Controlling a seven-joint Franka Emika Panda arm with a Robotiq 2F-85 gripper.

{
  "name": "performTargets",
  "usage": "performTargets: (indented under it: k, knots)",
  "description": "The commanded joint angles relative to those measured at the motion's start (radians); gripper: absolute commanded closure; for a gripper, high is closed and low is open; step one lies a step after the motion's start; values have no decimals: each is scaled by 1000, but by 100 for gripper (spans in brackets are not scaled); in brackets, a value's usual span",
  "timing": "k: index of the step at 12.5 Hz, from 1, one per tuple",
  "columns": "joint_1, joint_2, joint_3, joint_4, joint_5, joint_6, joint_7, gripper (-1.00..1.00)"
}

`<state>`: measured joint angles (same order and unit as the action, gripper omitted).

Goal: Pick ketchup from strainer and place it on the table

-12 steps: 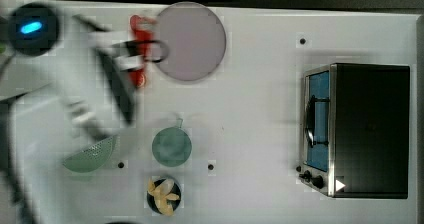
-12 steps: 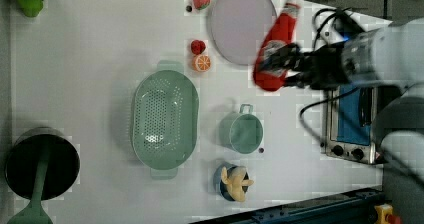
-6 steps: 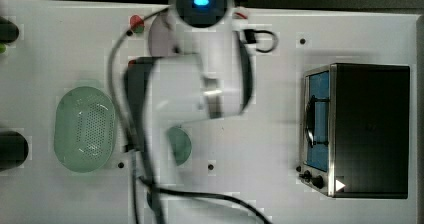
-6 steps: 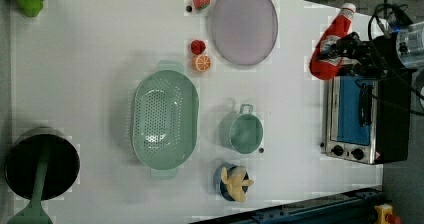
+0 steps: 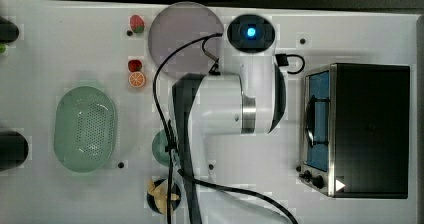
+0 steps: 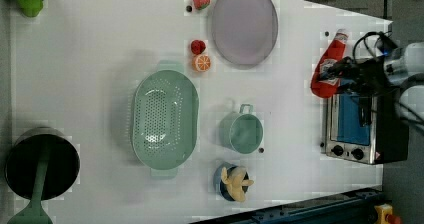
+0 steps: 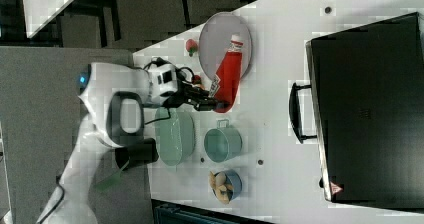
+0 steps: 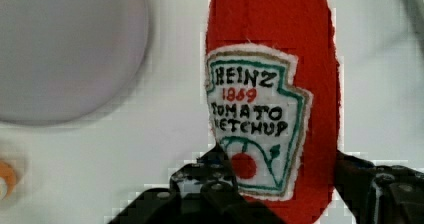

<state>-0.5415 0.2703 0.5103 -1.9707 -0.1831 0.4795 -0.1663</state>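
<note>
The gripper [image 8: 280,184] is pinching the ketchup [image 8: 272,94] at its base, so you are lowering it onto bare table [image 6: 290,104] beside the toaster oven [image 6: 357,129], well apart from the strainer [image 6: 164,118]; the wrist view is showing the label, the left view the white cap.

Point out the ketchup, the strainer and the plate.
ketchup [image 6: 327,74]: left view, red body below the cap.
strainer [image 6: 165,118]: left view, perforated bottom.
plate [image 6: 244,24]: left view, bare centre.
</note>
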Motion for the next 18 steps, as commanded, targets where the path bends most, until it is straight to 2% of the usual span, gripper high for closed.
performTargets:
  k: [1, 4, 5, 8, 9, 13, 16, 18]
  knots:
    - [47, -25, -1, -133, 10, 157, -61, -18]
    - [47, -7, -14, -247, -26, 280, -60, -18]
    - [47, 4, -17, -272, -47, 305, -60, -24]
    - [47, 42, -23, -305, -113, 345, -53, -87]
    - [45, 36, -24, -294, -113, 347, -54, -100]
    - [46, -85, -18, -173, -110, 305, -54, -100]
    - [48, -177, 1, -42, -51, 90, -46, -100]
    - [48, -207, 18, 52, 63, -90, -14, -100]
